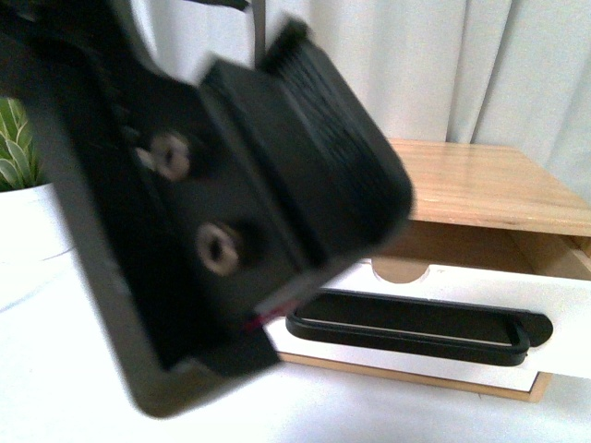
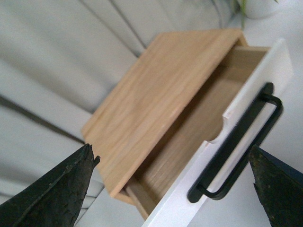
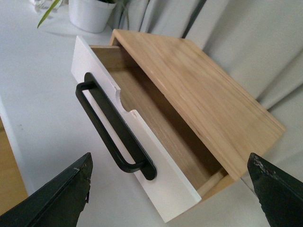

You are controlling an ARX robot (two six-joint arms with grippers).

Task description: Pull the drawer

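The drawer (image 1: pixel 443 286) stands pulled partway out of a light wood cabinet (image 1: pixel 489 185). It has a white front, a long black bar handle (image 1: pixel 416 328) and a half-round notch (image 1: pixel 402 269) in its rim. Light wood shows inside the drawer (image 3: pixel 156 118). My left gripper (image 2: pixel 171 153) is open, hanging off the drawer with the handle (image 2: pixel 241 146) between its fingers' line of sight but untouched. My right gripper (image 3: pixel 169 161) is also open, apart from the drawer front (image 3: pixel 161 189) and handle (image 3: pixel 113 132). Neither holds anything.
A blurred black arm part (image 1: pixel 231 203) fills the left of the front view, close to the camera; which arm it is I cannot tell. A potted plant (image 1: pixel 18 185) in a white pot (image 3: pixel 90 14) stands left of the cabinet. Pale curtains (image 1: pixel 480 65) hang behind.
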